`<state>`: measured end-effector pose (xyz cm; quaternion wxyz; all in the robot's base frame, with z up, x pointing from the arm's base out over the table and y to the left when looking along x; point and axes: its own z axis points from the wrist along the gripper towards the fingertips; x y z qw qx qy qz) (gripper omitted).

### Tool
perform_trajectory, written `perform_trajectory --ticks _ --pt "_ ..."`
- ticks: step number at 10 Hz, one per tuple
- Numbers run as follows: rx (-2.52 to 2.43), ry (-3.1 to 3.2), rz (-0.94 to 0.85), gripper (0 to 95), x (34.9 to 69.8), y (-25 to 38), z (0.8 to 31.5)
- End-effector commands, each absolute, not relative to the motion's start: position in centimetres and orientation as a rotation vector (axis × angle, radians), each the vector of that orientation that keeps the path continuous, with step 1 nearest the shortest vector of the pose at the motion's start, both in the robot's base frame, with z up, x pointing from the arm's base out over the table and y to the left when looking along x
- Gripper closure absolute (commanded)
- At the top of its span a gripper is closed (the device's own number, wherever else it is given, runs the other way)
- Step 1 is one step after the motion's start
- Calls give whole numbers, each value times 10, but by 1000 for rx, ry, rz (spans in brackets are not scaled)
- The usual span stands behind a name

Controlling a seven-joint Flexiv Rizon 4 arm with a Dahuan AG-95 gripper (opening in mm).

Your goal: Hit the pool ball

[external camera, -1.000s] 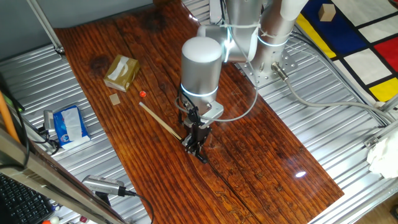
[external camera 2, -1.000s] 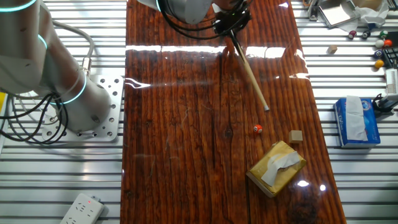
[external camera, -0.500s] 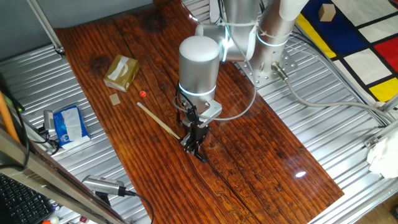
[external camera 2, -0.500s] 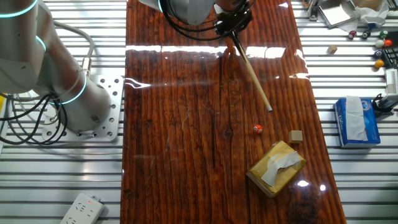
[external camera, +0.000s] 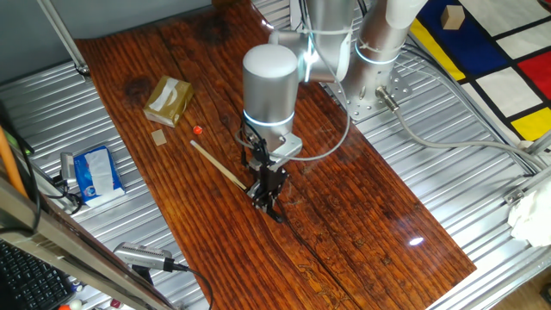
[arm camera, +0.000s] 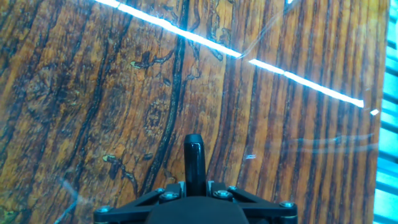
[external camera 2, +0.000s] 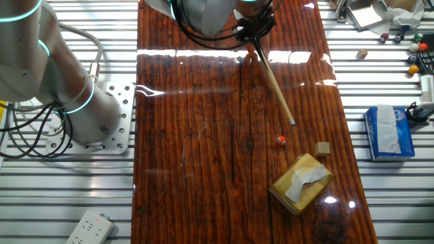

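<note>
The pool ball (external camera: 197, 131) is a tiny red-orange sphere on the wooden table; it also shows in the other fixed view (external camera 2: 281, 140). My gripper (external camera: 265, 195) is shut on the butt end of a thin wooden cue stick (external camera: 222, 167), which lies low over the table and points toward the ball. The stick's tip (external camera 2: 292, 123) is a short way from the ball and does not touch it. In the hand view the stick's dark butt (arm camera: 194, 160) stands between the jaws of the gripper (arm camera: 194, 186). The ball is out of the hand view.
A tan cardboard box (external camera: 168, 101) and a small flat tan block (external camera: 159, 138) lie just beyond the ball. A blue tissue pack (external camera: 95, 170) sits off the table's left edge. The arm's base (external camera 2: 102, 115) stands on the metal bench beside the table.
The arm's wrist has shifted a little to the left. The stick's tip has crept slightly closer to the ball. The ball has not moved.
</note>
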<state>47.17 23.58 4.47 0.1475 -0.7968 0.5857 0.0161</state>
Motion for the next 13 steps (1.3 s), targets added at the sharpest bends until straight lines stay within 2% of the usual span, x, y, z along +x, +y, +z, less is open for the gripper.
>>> perform_trajectory --ticks 1,13 --pt "-2294 1688 61 950 471 235 47" --pt "-2185 1840 113 950 471 236 47"
